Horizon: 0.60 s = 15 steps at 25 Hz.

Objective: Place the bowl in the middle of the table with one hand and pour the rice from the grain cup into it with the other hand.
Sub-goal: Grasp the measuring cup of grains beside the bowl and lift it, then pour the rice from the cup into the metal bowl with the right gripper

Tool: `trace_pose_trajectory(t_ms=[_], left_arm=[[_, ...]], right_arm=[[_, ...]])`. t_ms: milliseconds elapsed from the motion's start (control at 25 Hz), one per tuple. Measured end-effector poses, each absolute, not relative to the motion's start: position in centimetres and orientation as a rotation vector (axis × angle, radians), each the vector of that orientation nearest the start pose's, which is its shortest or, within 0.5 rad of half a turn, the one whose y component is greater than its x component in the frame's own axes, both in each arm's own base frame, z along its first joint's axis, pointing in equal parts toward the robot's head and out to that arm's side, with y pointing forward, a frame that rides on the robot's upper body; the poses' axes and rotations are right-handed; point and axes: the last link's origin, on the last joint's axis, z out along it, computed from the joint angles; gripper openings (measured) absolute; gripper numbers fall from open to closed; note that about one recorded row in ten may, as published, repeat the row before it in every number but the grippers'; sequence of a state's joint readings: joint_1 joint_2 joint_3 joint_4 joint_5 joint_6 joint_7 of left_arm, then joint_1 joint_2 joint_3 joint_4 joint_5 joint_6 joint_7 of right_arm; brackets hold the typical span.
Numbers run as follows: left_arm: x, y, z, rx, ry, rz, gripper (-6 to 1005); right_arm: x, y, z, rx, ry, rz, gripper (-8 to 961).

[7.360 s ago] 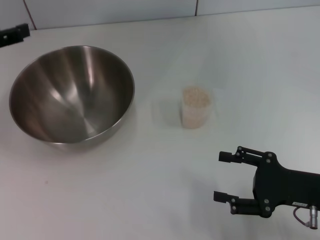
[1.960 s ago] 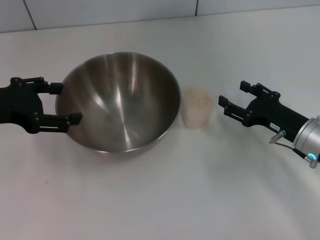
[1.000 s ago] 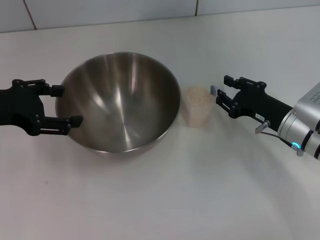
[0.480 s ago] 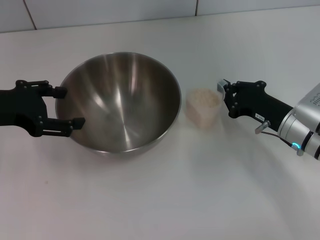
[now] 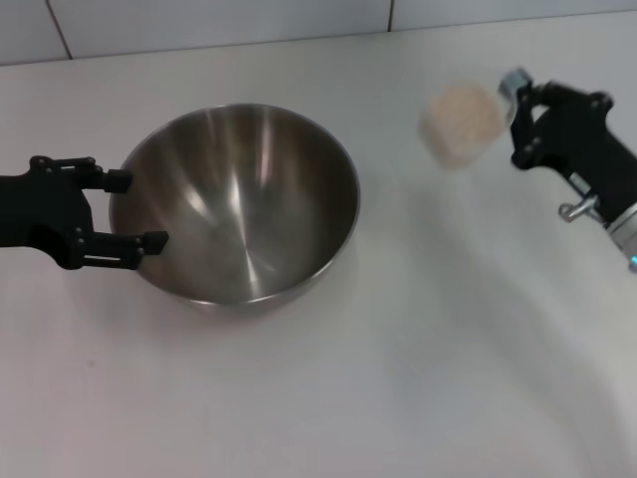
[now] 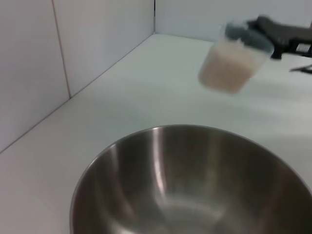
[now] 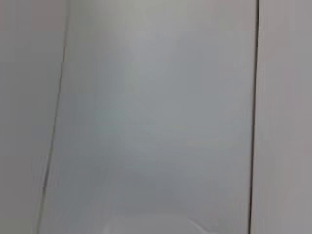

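Observation:
The steel bowl stands on the white table left of centre. It fills the lower part of the left wrist view. My left gripper is open, its two fingers on either side of the bowl's left rim. My right gripper is shut on the grain cup and holds it in the air, right of the bowl and tilted. The cup is full of rice. The cup also shows in the left wrist view, beyond the bowl. The right wrist view shows only wall.
A tiled white wall runs along the table's far edge. In the left wrist view the wall stands beyond the bowl.
My right gripper closed on the grain cup, then lifted it off the table, up and to the right. The bowl and my left gripper have stayed put.

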<state>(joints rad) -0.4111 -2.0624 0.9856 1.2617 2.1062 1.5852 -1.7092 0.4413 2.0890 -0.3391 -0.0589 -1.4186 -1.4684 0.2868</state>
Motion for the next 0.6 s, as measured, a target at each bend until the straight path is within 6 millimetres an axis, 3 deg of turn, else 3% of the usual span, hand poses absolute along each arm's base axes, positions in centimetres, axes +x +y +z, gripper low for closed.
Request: trace_pose_trajectory(t_ms=[120, 280, 440, 600], left_arm=[[-22.6, 33.3, 5.2, -2.795, -0.393, -0.199, 865], [-22.6, 33.3, 5.3, -2.794, -0.389, -0.195, 865], [-22.5, 33.3, 5.4, -2.793, -0.380, -0.186, 865], [-22.3, 33.5, 5.4, -2.796, -0.384, -0.152, 865]], right_arm=[[28.8, 30.7, -0.3, -1.768, 0.052, 0.858, 9], [25.2, 32.1, -1.6, -1.705, -0.272, 0.752, 9], [22.3, 33.1, -4.1, -1.653, -0.559, 0.536, 9], [20.7, 33.4, -6.4, -1.574, -0.839, 0.268, 9]])
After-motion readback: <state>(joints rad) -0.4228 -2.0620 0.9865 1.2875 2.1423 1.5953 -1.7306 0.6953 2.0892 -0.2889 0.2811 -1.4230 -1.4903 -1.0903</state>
